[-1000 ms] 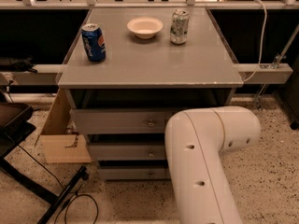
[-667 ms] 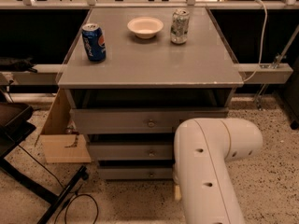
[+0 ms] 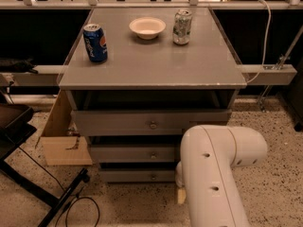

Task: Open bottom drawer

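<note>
A grey cabinet stands in the middle of the view on a speckled stone floor. On the cabinet's flat top, a blue cola can stands upright near the left edge. A small white bowl sits near the back edge at the centre. Just right of the bowl, apart from it, a silver-green can also stands upright. The front edge of the top is bare.

Three grey drawer fronts are stacked under the top. The bottom drawer is the slimmest and lies lowest, just above the floor, with its small round knob at the centre. Its front appears to be in or close to it; I cannot tell more.

The white arm fills the lower right and bends down in front of the cabinet's right side, covering the right ends of the lower two fronts. The gripper is low beside the right end of the bottom drawer, almost wholly hidden behind the arm. Only a small pale tip shows, and I cannot tell how wide the claw stands.

A brown cardboard piece leans at the cabinet's left side. A black stand and a black cable lie on the floor further left. A pale rail and a white cord run behind on the right.
</note>
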Controlling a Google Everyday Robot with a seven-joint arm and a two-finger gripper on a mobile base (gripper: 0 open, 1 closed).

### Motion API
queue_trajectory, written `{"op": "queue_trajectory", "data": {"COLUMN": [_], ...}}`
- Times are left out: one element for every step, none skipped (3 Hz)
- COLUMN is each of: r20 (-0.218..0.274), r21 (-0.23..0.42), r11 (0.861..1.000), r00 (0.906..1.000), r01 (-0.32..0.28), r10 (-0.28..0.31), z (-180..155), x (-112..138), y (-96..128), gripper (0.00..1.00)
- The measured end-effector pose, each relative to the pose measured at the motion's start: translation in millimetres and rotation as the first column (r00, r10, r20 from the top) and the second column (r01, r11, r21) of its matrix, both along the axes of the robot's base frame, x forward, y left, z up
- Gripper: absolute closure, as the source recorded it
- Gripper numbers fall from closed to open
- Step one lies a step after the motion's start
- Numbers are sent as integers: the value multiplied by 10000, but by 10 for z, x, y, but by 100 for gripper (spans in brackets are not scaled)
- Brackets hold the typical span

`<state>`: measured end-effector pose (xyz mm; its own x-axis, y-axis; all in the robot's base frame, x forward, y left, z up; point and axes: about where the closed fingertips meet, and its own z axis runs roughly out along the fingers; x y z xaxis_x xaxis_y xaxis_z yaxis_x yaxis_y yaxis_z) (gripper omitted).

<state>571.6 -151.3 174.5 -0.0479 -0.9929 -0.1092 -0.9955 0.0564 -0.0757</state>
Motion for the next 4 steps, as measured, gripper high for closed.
{"op": "queue_trajectory", "data": {"r20": [412,1078,1234,1007], "r21": [6,20,94,192], "r11": [9997,9994,9994,9994], "r00": [9988,9936,9919,9946], "r01": [-254,-349,-324,-279], "r10": [253,344,310,259], "z": [158,370,391,247], "x": [16,170,204,120], "y": [49,127,148,180], "gripper": [0,0,0,0]}}
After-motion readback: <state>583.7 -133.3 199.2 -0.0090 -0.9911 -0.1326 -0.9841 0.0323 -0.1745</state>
